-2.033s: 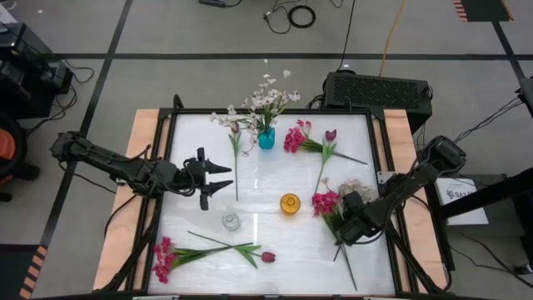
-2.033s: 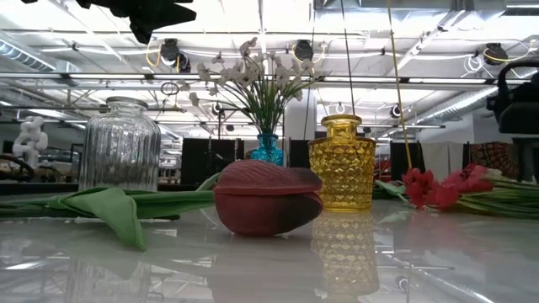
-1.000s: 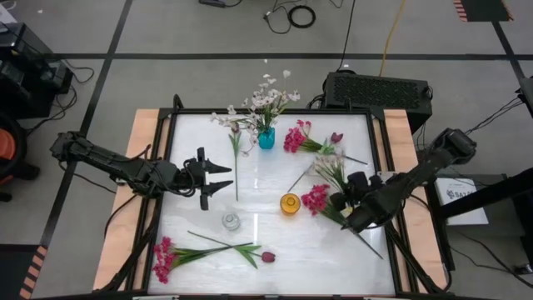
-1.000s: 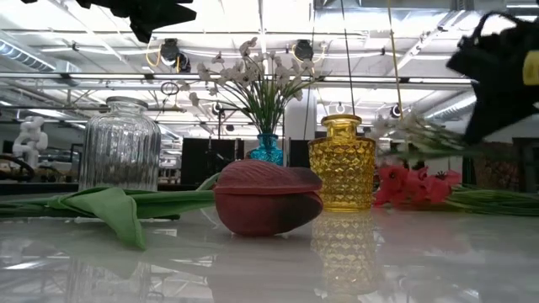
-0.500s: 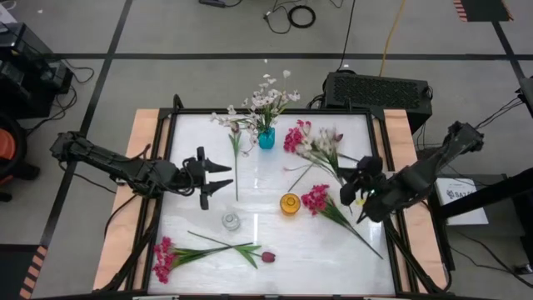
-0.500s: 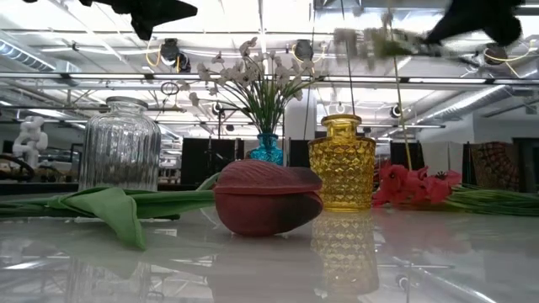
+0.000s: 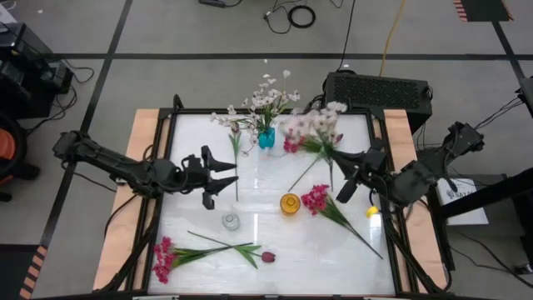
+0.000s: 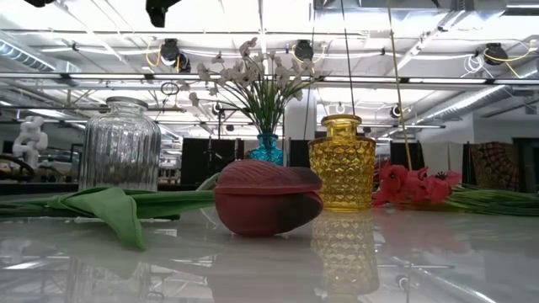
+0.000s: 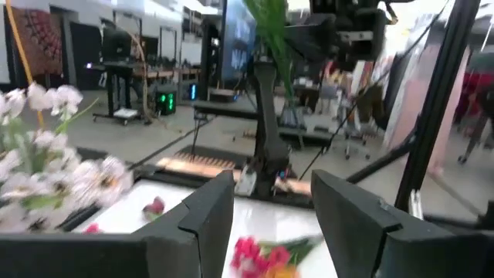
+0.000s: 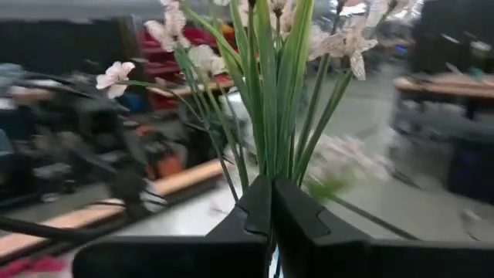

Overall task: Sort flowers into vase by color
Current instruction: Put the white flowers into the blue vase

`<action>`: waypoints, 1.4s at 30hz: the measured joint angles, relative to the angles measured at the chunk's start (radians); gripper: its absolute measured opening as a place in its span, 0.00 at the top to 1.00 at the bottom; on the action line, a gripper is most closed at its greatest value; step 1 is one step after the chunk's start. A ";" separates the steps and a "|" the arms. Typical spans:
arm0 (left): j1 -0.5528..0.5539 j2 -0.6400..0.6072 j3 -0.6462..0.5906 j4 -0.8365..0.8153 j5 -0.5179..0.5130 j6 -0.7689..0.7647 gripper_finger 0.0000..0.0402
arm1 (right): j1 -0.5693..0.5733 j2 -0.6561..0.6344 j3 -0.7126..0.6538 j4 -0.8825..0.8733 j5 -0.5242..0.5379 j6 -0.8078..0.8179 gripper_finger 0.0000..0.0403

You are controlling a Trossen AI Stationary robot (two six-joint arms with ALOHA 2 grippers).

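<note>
My right gripper (image 10: 270,202) clenches a white spray (image 7: 315,127); blue vase (image 7: 266,138) holds whites, other flowers (image 7: 179,253) remain on the table.

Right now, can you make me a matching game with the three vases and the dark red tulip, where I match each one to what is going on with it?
Things:
1. blue vase
2. yellow vase
3. clear glass vase
4. maroon tulip

States:
A. stands empty, nearest the magenta and maroon flowers at the table's front edge
B. lies flat on the table
C. holds white-pink blossoms
D. stands empty in the middle of the table, beside a magenta flower lying down

Pairs: 1-C, 2-D, 3-A, 4-B
</note>
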 joint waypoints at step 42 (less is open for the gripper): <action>0.001 0.375 0.044 0.317 0.263 0.070 0.24 | -0.261 0.579 0.000 1.053 -0.771 -0.449 1.00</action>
